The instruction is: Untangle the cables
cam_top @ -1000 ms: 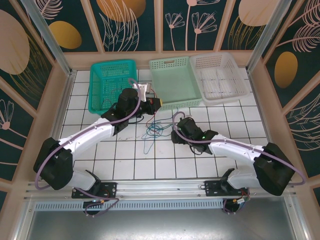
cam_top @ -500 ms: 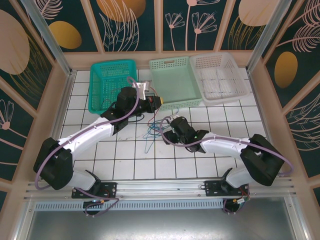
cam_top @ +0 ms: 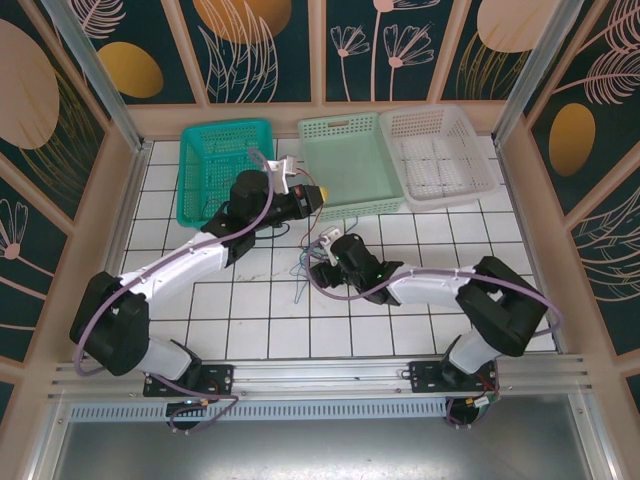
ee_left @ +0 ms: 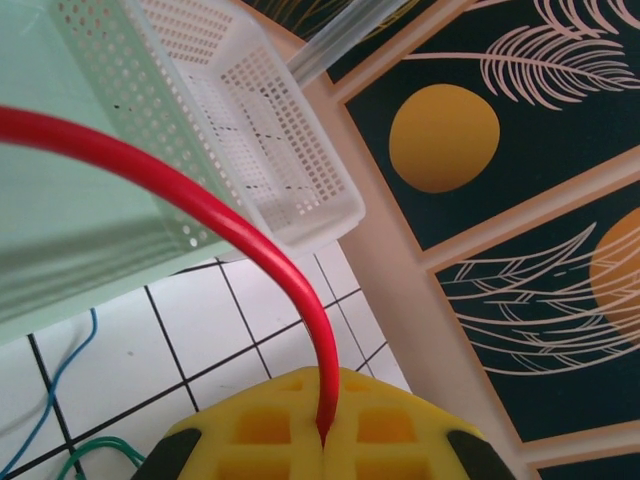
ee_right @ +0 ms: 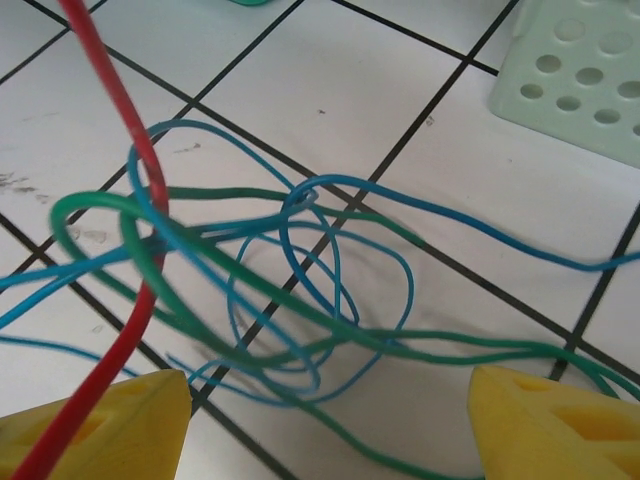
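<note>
The red cable arcs up from my left gripper, whose yellow pads are shut on it. In the top view this left gripper hovers by the light green basket's front left corner. On the tiles below lies the tangle of blue cable and green cable in overlapping loops, with the red cable rising through its left side. My right gripper stands open low over the tangle, one yellow fingertip on each side; in the top view the right gripper is right beside the tangle.
Three baskets line the back: teal, light green and white. The light green basket's corner is close behind the tangle. Wooden walls enclose the white tiled floor.
My right gripper has swung left across the tiles up to the tangle. My left gripper has shifted slightly up and right with the red cable still in it.
</note>
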